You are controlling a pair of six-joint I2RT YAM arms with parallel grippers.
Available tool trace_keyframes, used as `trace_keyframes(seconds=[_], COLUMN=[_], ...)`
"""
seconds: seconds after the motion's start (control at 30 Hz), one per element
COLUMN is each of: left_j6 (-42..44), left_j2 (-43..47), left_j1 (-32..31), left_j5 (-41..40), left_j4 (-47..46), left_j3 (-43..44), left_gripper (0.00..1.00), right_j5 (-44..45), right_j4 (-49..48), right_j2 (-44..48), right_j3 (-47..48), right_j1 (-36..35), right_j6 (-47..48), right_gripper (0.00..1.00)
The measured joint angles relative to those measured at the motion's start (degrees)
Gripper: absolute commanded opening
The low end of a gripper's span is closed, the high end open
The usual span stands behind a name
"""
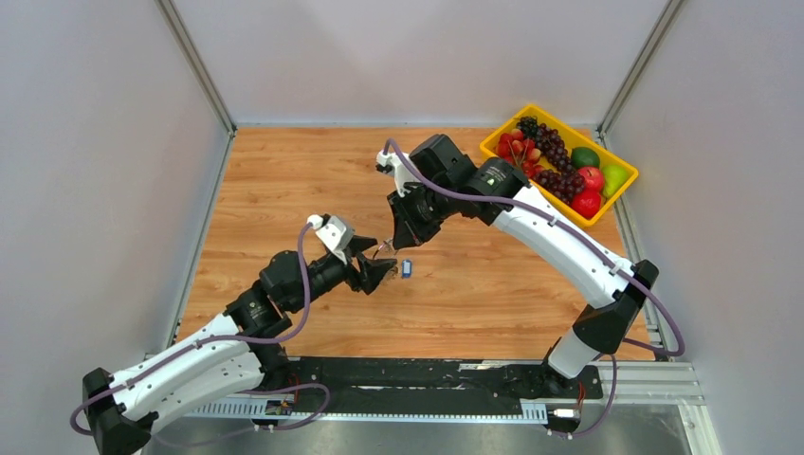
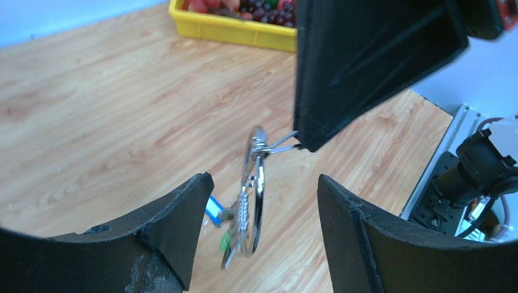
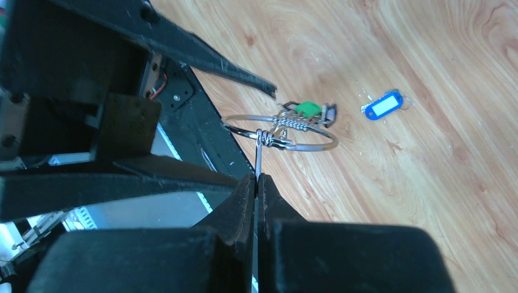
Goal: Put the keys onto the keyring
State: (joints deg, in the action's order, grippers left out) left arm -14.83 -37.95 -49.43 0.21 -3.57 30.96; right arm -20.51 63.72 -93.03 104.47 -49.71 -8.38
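Note:
The keyring (image 3: 303, 147) is a thin silver wire loop hanging above the table from a short wire stem. My right gripper (image 3: 257, 178) is shut on that stem; in the top view it (image 1: 395, 243) is just above the ring (image 1: 383, 250). A key with a green tag (image 3: 307, 108) lies on the table. My left gripper (image 2: 262, 178) is open, its fingers on either side of the ring (image 2: 259, 194) without touching it. A key with a blue tag (image 3: 383, 105) lies loose on the wood (image 1: 407, 269). I cannot make out a black-tagged key.
A yellow basket (image 1: 496, 139) of fruit stands at the back right corner and shows in the left wrist view (image 2: 232, 32). Grey walls close in the wooden table on three sides. A black rail (image 1: 427, 374) runs along the near edge.

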Motion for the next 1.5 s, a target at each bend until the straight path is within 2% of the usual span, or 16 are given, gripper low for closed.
trace_keyframes(seconds=[0.2, 0.63, 0.83, 1.1, 1.3, 1.5], left_j6=[6.8, 19.0, 22.8, 25.7, 26.7, 27.4], left_j2=[0.1, -0.4, -0.6, -3.6, -5.0, -7.0], left_j1=[-4.8, -10.6, -12.2, -12.7, -12.7, -12.9], left_j5=[-3.3, -10.9, -14.4, -16.0, -16.0, -15.3], left_j4=[-6.7, -17.0, -23.5, -30.0, -34.1, -37.6], left_j3=[-2.3, -7.4, -9.9, -11.0, -11.1, -11.4], left_gripper=[0.76, 0.77, 0.86, 0.87, 0.84, 0.72], right_j5=[-1.5, -2.6, -2.6, -2.6, -2.6, -2.8], right_j4=[2.4, 7.0, 7.1, 7.1, 7.1, 7.0], right_j2=[0.0, -0.5, -0.5, -0.5, -0.5, -0.5], right_j3=[4.6, 6.4, 6.4, 6.4, 6.4, 6.4], right_j1=[-0.2, -0.9, -1.5, -2.1, -2.3, -2.3], right_j6=[-0.6, -0.6, -0.6, -0.8, -1.0, -1.0], right_gripper=[0.00, 0.00, 0.00, 0.00, 0.00, 0.00])
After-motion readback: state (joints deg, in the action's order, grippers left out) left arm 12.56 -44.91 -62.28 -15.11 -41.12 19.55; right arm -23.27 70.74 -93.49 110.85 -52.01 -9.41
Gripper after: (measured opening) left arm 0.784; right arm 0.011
